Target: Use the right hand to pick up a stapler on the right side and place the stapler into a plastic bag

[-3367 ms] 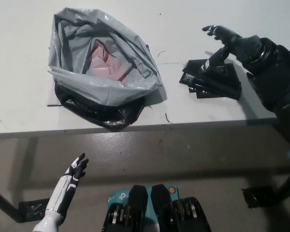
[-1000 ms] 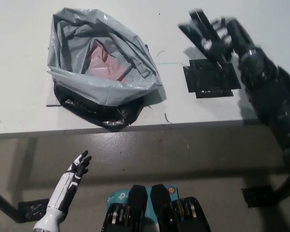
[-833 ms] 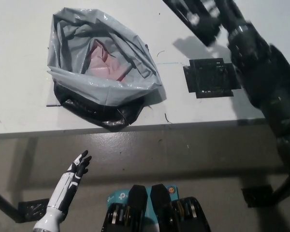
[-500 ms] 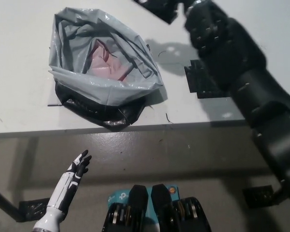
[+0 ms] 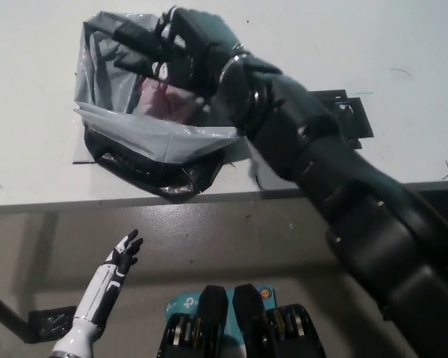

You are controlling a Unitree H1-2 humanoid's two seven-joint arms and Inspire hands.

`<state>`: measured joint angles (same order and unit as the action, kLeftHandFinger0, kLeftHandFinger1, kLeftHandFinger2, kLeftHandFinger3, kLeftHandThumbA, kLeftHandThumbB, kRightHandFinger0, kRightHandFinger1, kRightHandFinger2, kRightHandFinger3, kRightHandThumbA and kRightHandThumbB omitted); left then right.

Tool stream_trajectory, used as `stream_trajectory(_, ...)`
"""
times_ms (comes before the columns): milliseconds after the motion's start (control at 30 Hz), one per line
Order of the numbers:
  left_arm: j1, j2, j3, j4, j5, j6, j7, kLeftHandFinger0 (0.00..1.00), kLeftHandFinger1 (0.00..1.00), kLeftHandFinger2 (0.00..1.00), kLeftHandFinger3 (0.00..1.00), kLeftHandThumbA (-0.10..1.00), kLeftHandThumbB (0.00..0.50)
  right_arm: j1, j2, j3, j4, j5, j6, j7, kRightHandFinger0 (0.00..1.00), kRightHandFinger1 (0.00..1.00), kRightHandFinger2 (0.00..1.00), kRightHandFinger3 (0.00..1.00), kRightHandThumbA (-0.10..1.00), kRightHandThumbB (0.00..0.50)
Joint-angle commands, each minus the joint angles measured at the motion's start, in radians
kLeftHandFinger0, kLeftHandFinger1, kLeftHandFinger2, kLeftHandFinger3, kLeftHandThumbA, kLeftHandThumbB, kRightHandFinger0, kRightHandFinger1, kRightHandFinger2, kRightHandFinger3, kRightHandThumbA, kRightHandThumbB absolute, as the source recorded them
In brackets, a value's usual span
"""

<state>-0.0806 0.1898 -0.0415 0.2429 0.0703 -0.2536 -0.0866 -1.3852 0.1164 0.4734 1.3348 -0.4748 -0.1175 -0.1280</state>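
Two hands are in your view. At 7 o'clock in the frame your white left hand (image 5: 116, 259) is held over the floor (image 5: 246, 231), off the near edge of the tabletop (image 5: 30, 168), with its fingers spread and nothing in them.

Moving right, the plastic bag (image 5: 134, 133) sits on the tabletop at about 10 o'clock in the frame. It is grey with a black underside, its mouth gapes upward, and something pink (image 5: 157, 95) shows inside it.

Over that open mouth you have the stapler (image 5: 133, 41). It is a dark bar sticking out from the 9 o'clock side of your black right hand (image 5: 190, 48) and is held above the far half of the bag. The hand's fingers are curled around it in a firm grasp. Black on black makes it hard to tell where the stapler ends and the fingers begin. You cannot tell whether the stapler touches the bag's rim.

From the hand, your right arm (image 5: 343, 194) runs back toward 5 o'clock, crosses the bag's right edge and the tabletop's near edge, and fills the lower right of the frame.

Farther right, at 2 o'clock, a black patch (image 5: 358, 119) lies flat on the tabletop, partly covered by the arm and well apart from the bag.
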Motion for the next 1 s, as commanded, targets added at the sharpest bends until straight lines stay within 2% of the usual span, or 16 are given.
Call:
stream_trajectory(0, -0.003, 0.009, -0.007, -0.029, 0.015, -0.045, -0.004, 1.0, 1.0, 1.0, 1.0, 1.0, 0.5, -0.075, 0.036, 0.023, 0.024, -0.039, -0.031, -0.094, 0.0, 0.17, 0.57, 0.65, -0.1, 0.156)
stream_trajectory(33, -0.003, 0.008, -0.007, -0.031, 0.014, -0.043, -0.005, 1.0, 1.0, 1.0, 1.0, 1.0, 0.5, -0.074, 0.037, 0.024, 0.027, -0.04, -0.031, -0.096, 0.02, 0.22, 0.63, 0.71, -0.1, 0.184)
stream_trajectory(67, -0.003, 0.008, -0.01, -0.031, 0.021, -0.045, -0.004, 1.0, 1.0, 1.0, 1.0, 1.0, 0.5, -0.068, 0.044, 0.031, 0.036, -0.046, -0.026, -0.104, 0.0, 0.2, 0.6, 0.7, -0.1, 0.149)
stream_trajectory(100, -0.004, 0.008, -0.011, -0.031, 0.023, -0.046, -0.004, 1.0, 1.0, 1.0, 1.0, 1.0, 0.5, -0.066, 0.046, 0.033, 0.039, -0.047, -0.025, -0.107, 0.0, 0.2, 0.6, 0.7, -0.1, 0.149)
stream_trajectory(167, -0.003, 0.007, -0.015, -0.034, 0.027, -0.053, -0.003, 1.0, 1.0, 1.0, 1.0, 1.0, 0.5, -0.059, 0.055, 0.046, 0.048, -0.059, -0.023, -0.116, 0.0, 0.24, 0.66, 0.76, -0.1, 0.129)
stream_trajectory(200, -0.003, 0.007, -0.017, -0.038, 0.029, -0.052, -0.005, 1.0, 1.0, 1.0, 1.0, 1.0, 0.5, -0.059, 0.063, 0.062, 0.054, -0.072, -0.01, -0.115, 0.02, 0.32, 0.75, 0.86, -0.09, 0.101)
stream_trajectory(233, -0.003, 0.008, -0.018, -0.042, 0.03, -0.05, -0.006, 1.0, 1.0, 1.0, 1.0, 1.0, 0.5, -0.059, 0.067, 0.071, 0.059, -0.08, -0.002, -0.113, 0.03, 0.34, 0.76, 0.85, -0.06, 0.098)
stream_trajectory(267, -0.003, 0.01, -0.019, -0.044, 0.031, -0.049, -0.006, 1.0, 1.0, 1.0, 1.0, 1.0, 0.5, -0.056, 0.071, 0.075, 0.061, -0.08, -0.007, -0.123, 0.07, 0.37, 0.76, 0.83, 0.05, 0.118)
stream_trajectory(300, -0.004, 0.009, -0.02, -0.047, 0.032, -0.044, -0.007, 1.0, 1.0, 1.0, 1.0, 1.0, 0.5, -0.054, 0.074, 0.074, 0.063, -0.078, -0.007, -0.124, 0.18, 0.44, 0.76, 0.86, 0.2, 0.149)
stream_trajectory(333, -0.005, 0.008, -0.02, -0.051, 0.032, -0.039, -0.008, 1.0, 1.0, 1.0, 1.0, 1.0, 0.5, -0.053, 0.077, 0.072, 0.066, -0.073, 0.0, -0.112, 0.33, 0.62, 0.95, 1.0, 0.31, 0.182)
stream_trajectory(367, -0.005, 0.007, -0.021, -0.058, 0.031, -0.032, -0.009, 1.0, 1.0, 1.0, 1.0, 1.0, 0.5, -0.054, 0.082, 0.062, 0.069, -0.058, 0.01, -0.079, 0.58, 0.9, 1.0, 1.0, 0.44, 0.234)
stream_trajectory(400, -0.004, 0.006, -0.022, -0.061, 0.03, -0.029, -0.01, 1.0, 1.0, 1.0, 1.0, 1.0, 0.5, -0.052, 0.085, 0.05, 0.07, -0.043, 0.012, -0.044, 0.89, 1.0, 1.0, 1.0, 0.54, 0.261)
stream_trajectory(433, -0.004, 0.006, -0.022, -0.062, 0.03, -0.03, -0.01, 1.0, 1.0, 1.0, 1.0, 1.0, 0.5, -0.051, 0.086, 0.046, 0.07, -0.039, 0.01, -0.033, 0.89, 1.0, 1.0, 1.0, 0.54, 0.261)
stream_trajectory(467, -0.003, 0.007, -0.022, -0.06, 0.029, -0.033, -0.01, 1.0, 1.0, 1.0, 1.0, 1.0, 0.5, -0.047, 0.085, 0.054, 0.069, -0.046, 0.007, -0.016, 1.0, 1.0, 1.0, 1.0, 0.64, 0.282)
stream_trajectory(733, -0.008, 0.012, -0.023, -0.058, 0.018, -0.032, -0.018, 1.0, 1.0, 1.0, 1.0, 1.0, 0.5, -0.036, 0.073, 0.105, 0.067, -0.099, 0.04, -0.006, 1.0, 1.0, 1.0, 1.0, 0.86, 0.356)
stream_trajectory(967, -0.002, 0.008, -0.031, -0.057, 0.022, -0.026, -0.02, 1.0, 1.0, 1.0, 1.0, 1.0, 0.5, -0.033, 0.032, 0.102, 0.036, -0.094, 0.015, -0.045, 1.0, 1.0, 1.0, 1.0, 0.95, 0.392)
